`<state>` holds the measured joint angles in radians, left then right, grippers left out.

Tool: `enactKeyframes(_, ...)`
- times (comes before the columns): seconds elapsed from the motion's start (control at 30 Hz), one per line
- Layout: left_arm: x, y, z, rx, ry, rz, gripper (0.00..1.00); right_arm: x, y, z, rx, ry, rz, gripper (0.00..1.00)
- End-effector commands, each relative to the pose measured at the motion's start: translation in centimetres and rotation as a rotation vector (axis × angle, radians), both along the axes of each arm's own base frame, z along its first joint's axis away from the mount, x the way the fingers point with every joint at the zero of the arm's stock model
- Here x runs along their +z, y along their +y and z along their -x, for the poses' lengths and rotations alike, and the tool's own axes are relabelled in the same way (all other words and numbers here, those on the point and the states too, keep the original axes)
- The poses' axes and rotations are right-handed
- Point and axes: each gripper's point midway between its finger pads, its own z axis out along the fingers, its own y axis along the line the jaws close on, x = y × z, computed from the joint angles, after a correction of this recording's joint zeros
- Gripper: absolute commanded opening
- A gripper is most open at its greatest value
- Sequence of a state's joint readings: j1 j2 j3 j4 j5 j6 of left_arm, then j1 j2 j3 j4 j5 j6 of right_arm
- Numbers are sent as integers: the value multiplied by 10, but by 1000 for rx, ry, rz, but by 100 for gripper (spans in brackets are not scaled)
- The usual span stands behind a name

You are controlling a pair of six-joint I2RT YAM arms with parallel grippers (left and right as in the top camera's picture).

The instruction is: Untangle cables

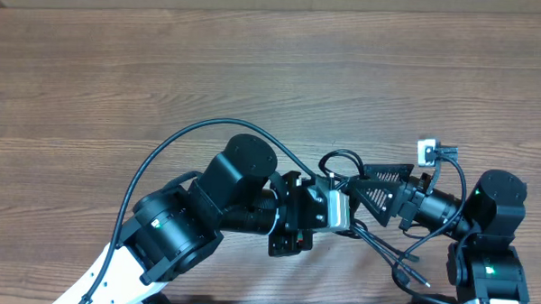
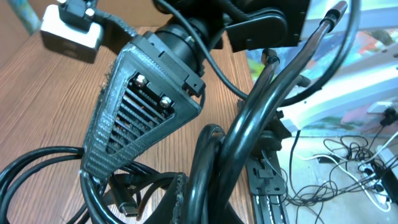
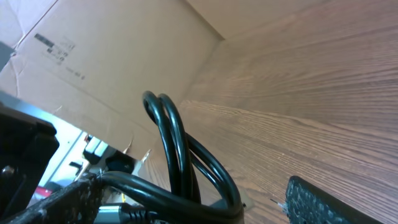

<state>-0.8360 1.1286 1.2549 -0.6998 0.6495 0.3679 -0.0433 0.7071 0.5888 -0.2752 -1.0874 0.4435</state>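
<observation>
wooden table [image 1: 165, 67], cardboard box [image 3: 112, 62]

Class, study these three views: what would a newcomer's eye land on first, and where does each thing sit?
First, the two black robot arms meeting nose to nose at the near middle of the brown wood-grain table, with the left gripper facing the right gripper. Between them sits a tangle of thin black looping cables, which shows up in the right wrist view as a glossy doubled loop.

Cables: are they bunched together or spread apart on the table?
Bunched together. Overhead, the cables form one small cluster of crossing loops; the right wrist view shows strands overlapping.
</observation>
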Motion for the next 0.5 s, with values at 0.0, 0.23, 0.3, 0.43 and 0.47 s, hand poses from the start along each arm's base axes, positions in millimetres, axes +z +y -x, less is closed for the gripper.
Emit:
enactKeyframes(0.0, 17, 0, 9, -71, -62, 50, 4, 10, 4, 7, 53, -65, 1, 92)
enactKeyframes(0.23, 12, 3, -15, 48, -126, 6, 4, 18, 12, 23, 169, -156, -5, 83)
enactKeyframes(0.3, 15, 1, -17, 50, -137, 18, 4, 19, 12, 24, 175, -157, -7, 64)
enactKeyframes(0.43, 16, 1, -25, 89, -148, 19, 4, 19, 12, 24, 175, -157, -8, 33)
enactKeyframes(0.47, 15, 3, -30, 126, -145, 9, 4, 19, 12, 24, 175, -157, -8, 28)
